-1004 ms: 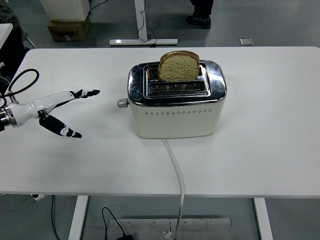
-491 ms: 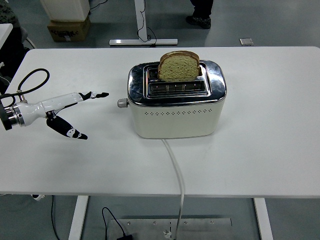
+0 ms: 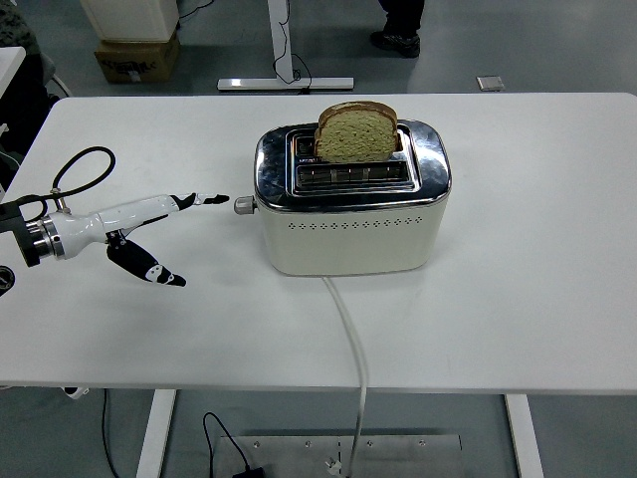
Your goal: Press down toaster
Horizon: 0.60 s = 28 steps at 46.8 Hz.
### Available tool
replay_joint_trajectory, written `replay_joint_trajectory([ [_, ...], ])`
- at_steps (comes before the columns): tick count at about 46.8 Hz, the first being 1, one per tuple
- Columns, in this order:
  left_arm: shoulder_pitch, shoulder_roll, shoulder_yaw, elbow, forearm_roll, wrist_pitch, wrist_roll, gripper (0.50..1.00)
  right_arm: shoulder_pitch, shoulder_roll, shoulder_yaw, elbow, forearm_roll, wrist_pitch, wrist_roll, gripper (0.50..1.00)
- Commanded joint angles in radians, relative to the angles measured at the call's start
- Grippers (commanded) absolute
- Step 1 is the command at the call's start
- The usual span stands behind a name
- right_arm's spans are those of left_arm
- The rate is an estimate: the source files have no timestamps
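A cream toaster point(image 3: 348, 227) with a chrome top stands mid-table. A slice of bread point(image 3: 356, 132) sticks up out of its far slot; the near slot holds nothing. Its lever knob point(image 3: 241, 205) juts out of the left end, in the raised position. My left hand point(image 3: 189, 234) reaches in from the left edge with fingers spread. Its extended fingertips point(image 3: 217, 199) sit just left of the knob, a small gap between them. The thumb point(image 3: 149, 269) hangs lower, toward the near side. The right arm does not show.
The toaster's white cord point(image 3: 350, 329) runs from its front over the table's near edge. A black cable point(image 3: 82, 164) loops by my left wrist. Beyond the table are a cardboard box point(image 3: 134, 55), a desk leg and a person's shoes point(image 3: 396, 40).
My left hand has travelled to the right toward the toaster's left end, fingertips now close to the lever knob. Toaster, bread and knob are unmoved.
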Motion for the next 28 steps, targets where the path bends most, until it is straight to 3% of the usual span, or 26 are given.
replay_joint_trajectory([
  [1, -0.004, -0.001, 0.000, 0.000, 0.000, 0.000, 0.000, 1.000, 0.000, 0.000, 0.000, 0.000, 0.000, 0.000, 0.000, 0.998],
  [28, -0.002, -0.027, 0.017, 0.008, 0.000, 0.002, 0.000, 1.000, 0.000, 0.000, 0.000, 0.000, 0.000, 0.000, 0.000, 0.998],
])
